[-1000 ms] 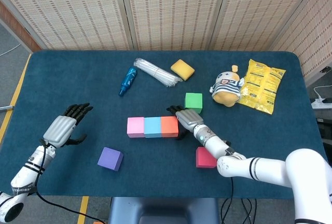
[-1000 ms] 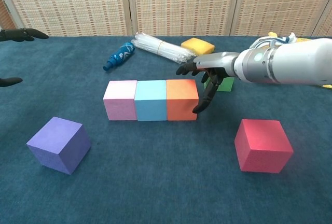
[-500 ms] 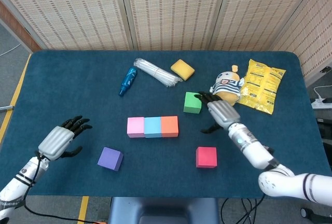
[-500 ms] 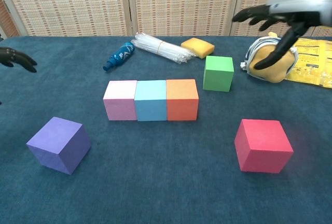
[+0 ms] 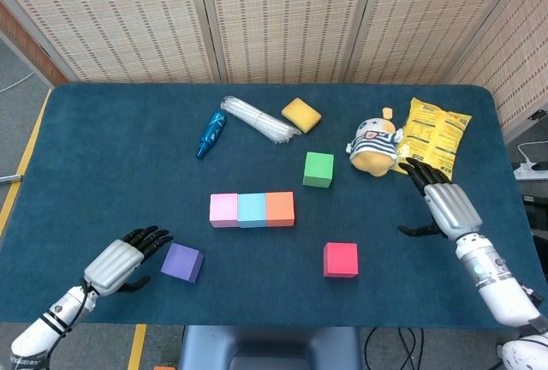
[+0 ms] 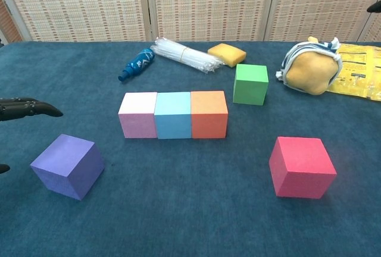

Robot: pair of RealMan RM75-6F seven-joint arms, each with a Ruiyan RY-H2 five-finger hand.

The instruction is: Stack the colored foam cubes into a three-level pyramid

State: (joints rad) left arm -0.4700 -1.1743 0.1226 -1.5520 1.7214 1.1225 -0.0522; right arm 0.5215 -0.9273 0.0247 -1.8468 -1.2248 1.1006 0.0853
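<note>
A pink cube (image 5: 223,210) (image 6: 138,115), a light blue cube (image 5: 252,210) (image 6: 172,115) and an orange cube (image 5: 280,209) (image 6: 209,114) sit side by side in a row at mid-table. A green cube (image 5: 318,170) (image 6: 250,84) stands behind them to the right. The red cube (image 5: 340,259) (image 6: 301,166) lies alone near the front right. The purple cube (image 5: 181,262) (image 6: 67,166) lies at the front left. My left hand (image 5: 126,259) (image 6: 24,109) hovers just left of the purple cube, fingers apart, holding nothing. My right hand (image 5: 441,203) is far right, open and empty.
At the back lie a blue bottle (image 5: 211,133), a bundle of clear plastic straws (image 5: 256,119), a yellow sponge (image 5: 300,115), a striped plush toy (image 5: 374,147) and a yellow snack bag (image 5: 434,140). The table's front edge is close to my left hand.
My right hand has pulled away from the orange cube to the far right side of the table. My left hand has moved toward the front, ending beside the purple cube. No cube has moved.
</note>
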